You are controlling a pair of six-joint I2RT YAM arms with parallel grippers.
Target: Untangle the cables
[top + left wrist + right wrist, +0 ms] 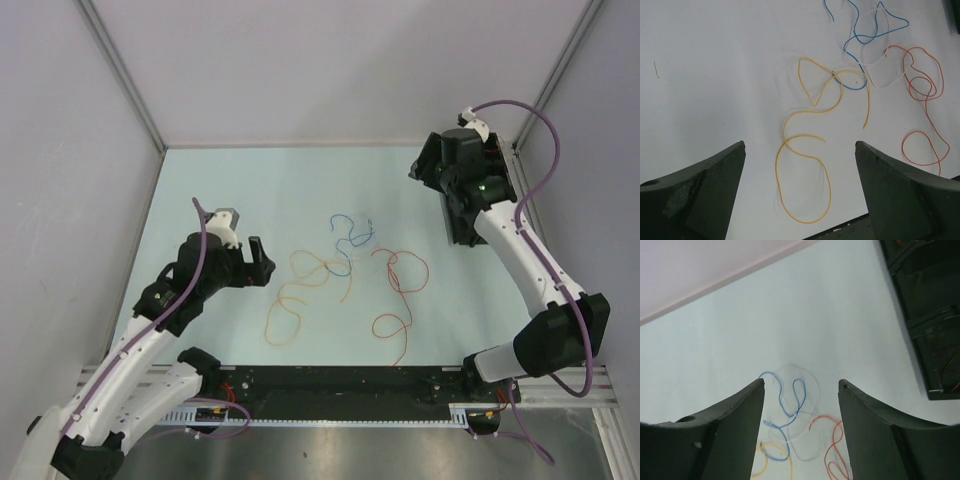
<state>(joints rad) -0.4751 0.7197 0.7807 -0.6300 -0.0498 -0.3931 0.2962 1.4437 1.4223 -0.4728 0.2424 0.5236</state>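
My left claw [800, 145] and right claw [801, 382] hang released, empty. The cables [346, 270] lie on the table [230, 190] between them, partly crossing. My left frames the orange cable [812, 113], likely to drag it clear.

Premises present as a robotics laboratory test cell. Plain panel walls [330, 60] on aluminium posts [120, 72] enclose a pale worktop [250, 190]. A left arm [140, 345] and right arm [520, 245] are bolted along a black rail [340, 382].
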